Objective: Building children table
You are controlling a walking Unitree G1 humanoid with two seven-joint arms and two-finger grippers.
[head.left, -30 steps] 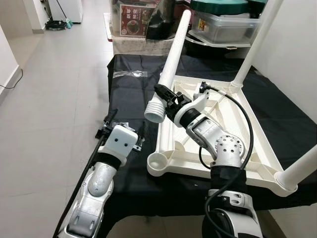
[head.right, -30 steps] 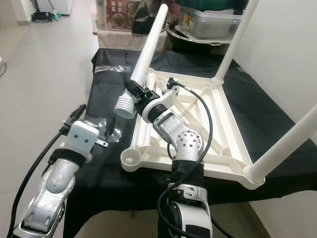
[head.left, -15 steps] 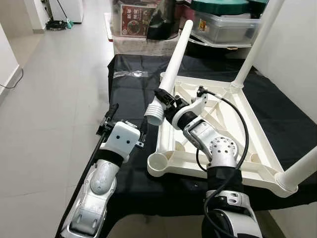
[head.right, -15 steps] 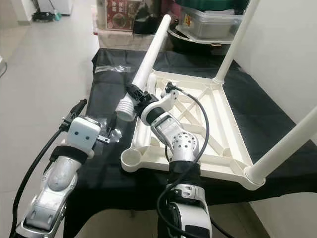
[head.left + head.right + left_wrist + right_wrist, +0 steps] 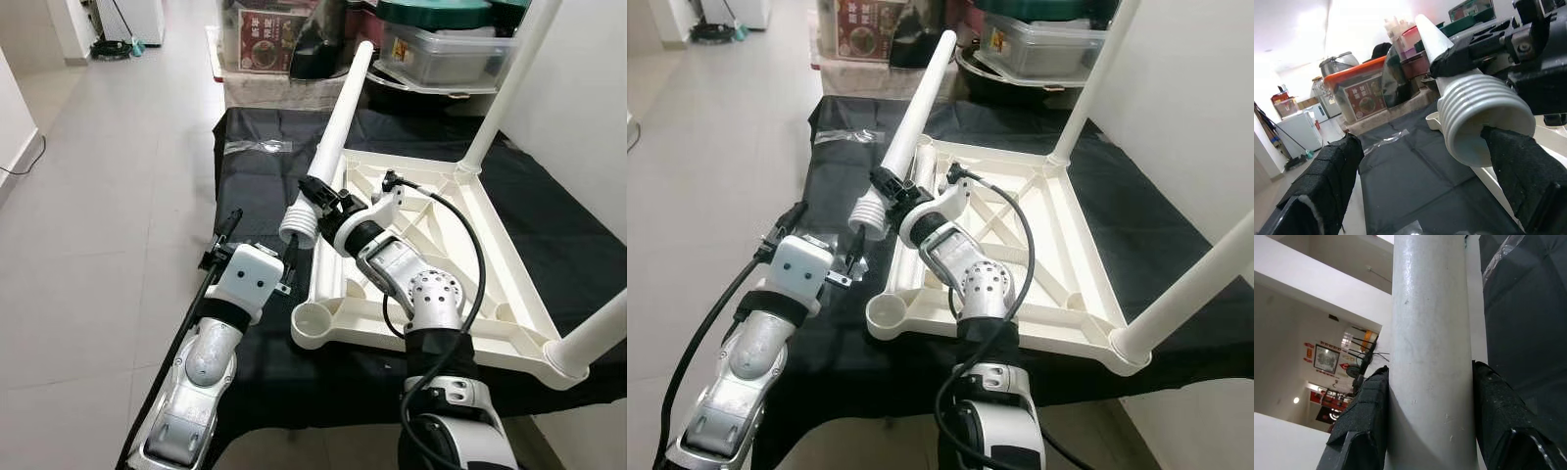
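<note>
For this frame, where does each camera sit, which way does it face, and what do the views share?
Left eye: head, looking forward and down at the upturned white plastic table top on black cloth; both silver arms show.
Right eye: same scene, shifted slightly.
Left wrist: looks along the open left tool at the ribbed end of the long white plastic table leg.
Right wrist: looks along the right tool, clamped on that leg.
Shared: the leg.

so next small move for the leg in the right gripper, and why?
Probably hold the threaded end of the table leg up to the left gripper for it to grasp. The right gripper is shut on the leg; the left gripper, open, flanks its end.
</note>
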